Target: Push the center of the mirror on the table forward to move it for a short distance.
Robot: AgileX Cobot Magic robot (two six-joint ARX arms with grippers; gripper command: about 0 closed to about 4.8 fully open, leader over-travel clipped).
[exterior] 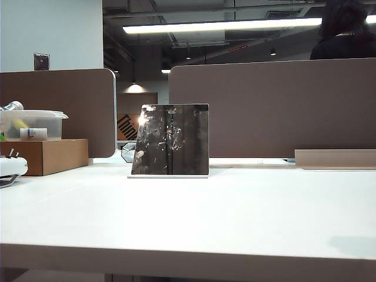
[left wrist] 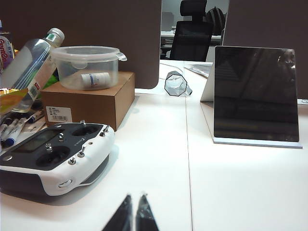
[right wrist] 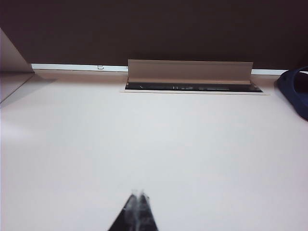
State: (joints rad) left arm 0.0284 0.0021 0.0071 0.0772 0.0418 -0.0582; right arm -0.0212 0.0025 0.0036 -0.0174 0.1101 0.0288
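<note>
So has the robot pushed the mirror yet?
Not yet. The mirror stands upright on the table, untouched. The left gripper is shut, well short of it; the right gripper is shut over bare table. Reaching its center and pushing remain.

The worktop (exterior: pixel 235 217) is plain white, smooth, no pattern at all. The mirror (exterior: pixel 171 140) is dark, nearly black, covered in pale smudges and specks, with a thin white edge and a white stand behind it. Partitions (exterior: pixel 276 108) are a flat muddy brown. The cardboard box (left wrist: pixel 91 98) is tan with a white barcode label, and the tub (left wrist: pixel 86 67) on top is clear plastic. The controller (left wrist: pixel 53 156) is white over black. Left hand (left wrist: pixel 134 214) and right hand (right wrist: pixel 138 211) both have black fingertips pressed together.
</note>
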